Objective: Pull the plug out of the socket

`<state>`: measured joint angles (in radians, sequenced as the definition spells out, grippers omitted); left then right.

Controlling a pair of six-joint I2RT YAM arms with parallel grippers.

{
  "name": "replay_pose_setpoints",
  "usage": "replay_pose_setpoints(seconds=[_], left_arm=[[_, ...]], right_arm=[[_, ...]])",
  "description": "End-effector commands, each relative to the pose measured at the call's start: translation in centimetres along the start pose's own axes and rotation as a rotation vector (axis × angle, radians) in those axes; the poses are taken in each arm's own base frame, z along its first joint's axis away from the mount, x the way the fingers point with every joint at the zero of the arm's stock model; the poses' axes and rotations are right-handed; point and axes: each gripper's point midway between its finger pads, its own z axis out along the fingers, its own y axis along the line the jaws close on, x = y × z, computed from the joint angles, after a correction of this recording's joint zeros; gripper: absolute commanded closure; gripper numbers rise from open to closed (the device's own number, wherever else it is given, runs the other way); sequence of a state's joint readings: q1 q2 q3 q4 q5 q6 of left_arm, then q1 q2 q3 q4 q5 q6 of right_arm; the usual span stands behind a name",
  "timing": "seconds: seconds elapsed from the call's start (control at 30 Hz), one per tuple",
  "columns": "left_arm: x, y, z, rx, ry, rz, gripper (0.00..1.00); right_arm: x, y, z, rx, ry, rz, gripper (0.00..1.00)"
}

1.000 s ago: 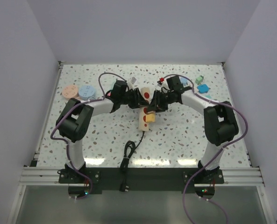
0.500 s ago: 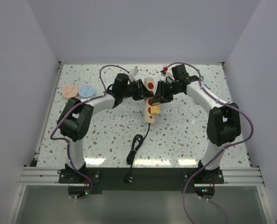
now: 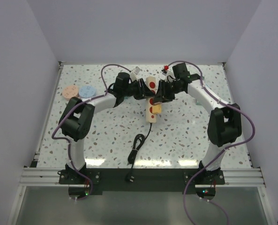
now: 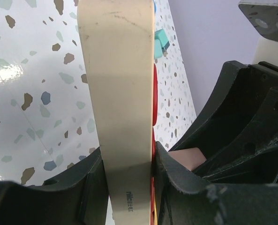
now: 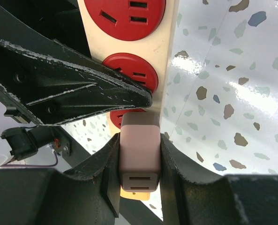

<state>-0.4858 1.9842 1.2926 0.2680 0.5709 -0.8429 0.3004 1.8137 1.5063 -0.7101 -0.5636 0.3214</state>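
Observation:
The pale wooden socket strip [image 3: 151, 116] with red faces is held up lengthwise above the table's middle back. My left gripper [image 3: 141, 89] is shut on the strip's edges; the left wrist view shows the strip [image 4: 122, 93] clamped between both fingers [image 4: 89, 187]. My right gripper [image 3: 158, 93] is shut on a pink plug [image 5: 139, 154], whose far end sits against a red socket face [image 5: 129, 75]. A yellow plug [image 3: 155, 109] sits in the strip nearer its cable end. The pink plug also shows in the left wrist view [image 4: 188, 158].
The thin black cable [image 3: 138, 143] runs from the strip toward the near edge and ends in a black plug [image 3: 128, 178]. Pink [image 3: 70, 92] and blue [image 3: 87, 90] discs lie at the left back. A teal block [image 4: 160, 41] lies beyond the strip.
Both grippers and the strip have moved toward the back of the table, dragging the cable along. Over the last half second they move slowly.

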Motion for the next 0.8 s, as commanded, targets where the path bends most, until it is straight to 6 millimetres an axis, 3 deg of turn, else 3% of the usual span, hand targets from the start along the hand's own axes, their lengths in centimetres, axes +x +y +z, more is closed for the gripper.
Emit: replay_pose_setpoints(seconds=[0.0, 0.07, 0.1, 0.13, 0.17, 0.2, 0.23, 0.27, 0.3, 0.37, 0.47, 0.57, 0.7, 0.73, 0.77], left_arm=[[2.3, 10.1, -1.6, -0.272, 0.073, -0.047, 1.0], [2.3, 10.2, -1.4, -0.271, 0.075, -0.05, 1.0], [2.2, 10.2, -1.4, -0.27, 0.074, -0.049, 1.0], [2.2, 10.2, -1.3, -0.271, 0.075, -0.051, 1.0], [2.1, 10.1, -1.2, -0.266, 0.077, -0.052, 1.0], [2.0, 10.1, -1.1, -0.263, 0.076, -0.05, 1.0], [1.9, 10.2, -1.1, -0.267, 0.076, -0.052, 1.0], [1.7, 10.1, -0.9, -0.264, 0.073, -0.049, 1.0], [1.7, 10.2, -0.9, -0.266, 0.075, -0.051, 1.0], [1.6, 10.2, -0.8, -0.265, 0.076, -0.053, 1.0], [1.2, 9.9, -0.8, -0.258, 0.068, -0.05, 1.0], [0.9, 9.1, -0.9, -0.231, 0.063, -0.047, 1.0], [0.1, 7.3, -1.0, -0.178, 0.045, -0.043, 1.0], [-0.1, 6.6, -1.1, -0.16, 0.045, -0.038, 1.0], [-0.2, 6.3, -1.1, -0.152, 0.043, -0.036, 1.0]], right_arm=[[-2.8, -0.7, -3.7, 0.078, -0.129, -0.024, 1.0], [-2.8, -0.7, -3.6, 0.105, -0.177, -0.007, 1.0], [-1.6, -1.0, -2.9, 0.117, -0.157, -0.01, 1.0], [-1.6, -1.6, -3.1, 0.166, -0.178, -0.001, 1.0], [-1.9, -0.9, -3.7, 0.151, -0.22, -0.013, 1.0], [-1.1, -1.4, -3.6, 0.156, -0.22, 0.002, 1.0], [-1.2, -1.4, -4.0, 0.169, -0.253, 0.023, 1.0], [-2.4, -0.5, -5.6, 0.159, -0.349, 0.004, 1.0], [-1.8, -0.9, -5.5, 0.165, -0.366, 0.013, 1.0], [-2.5, -0.2, -6.3, 0.14, -0.432, 0.005, 1.0], [-2.9, -1.3, -7.0, 0.177, -0.463, 0.036, 1.0], [-3.9, -3.5, -7.0, 0.228, -0.475, 0.105, 1.0], [-7.9, -9.2, -8.7, 0.345, -0.617, 0.275, 1.0], [-8.6, -11.4, -8.2, 0.39, -0.634, 0.353, 1.0], [-10.2, -12.1, -9.0, 0.402, -0.684, 0.379, 1.0]])
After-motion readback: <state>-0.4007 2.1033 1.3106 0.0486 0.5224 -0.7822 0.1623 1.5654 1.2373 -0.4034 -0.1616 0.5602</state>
